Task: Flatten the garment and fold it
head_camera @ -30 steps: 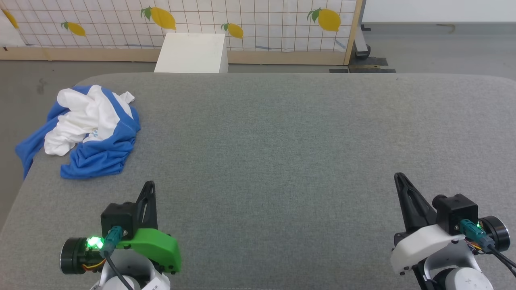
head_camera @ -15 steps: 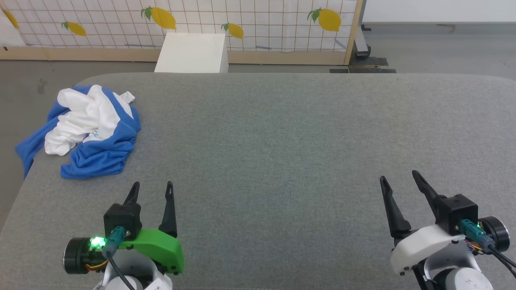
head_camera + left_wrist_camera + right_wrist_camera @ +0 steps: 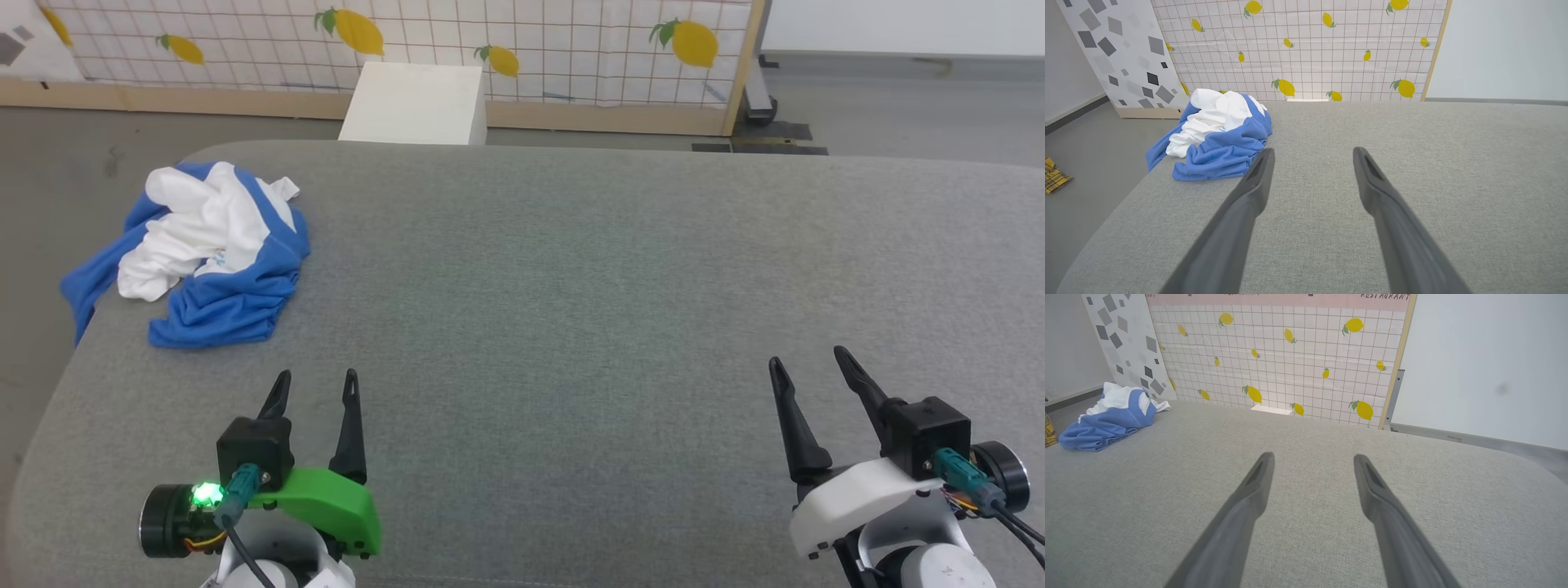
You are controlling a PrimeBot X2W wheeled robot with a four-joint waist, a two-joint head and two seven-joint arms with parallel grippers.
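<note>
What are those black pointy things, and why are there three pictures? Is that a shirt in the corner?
You are looking through a robot's eyes. It has two arms, and each ends in a gripper: two long dark fingers that pinch, a bit like tongs. One picture comes from a camera on its head, looking down. There the left gripper sits at the lower left and the right gripper at the lower right. The other two pictures come from little cameras on its wrists, each looking along that arm's own fingers, so the fingers look huge.

Both grippers are open and hold nothing. They hang over a big grey cushioned surface. Yes, that is a shirt: the garment, white and blue, lies crumpled near the far left corner, with a blue part drooping over the edge. Behind is a screen with lemons and a white box.
</note>
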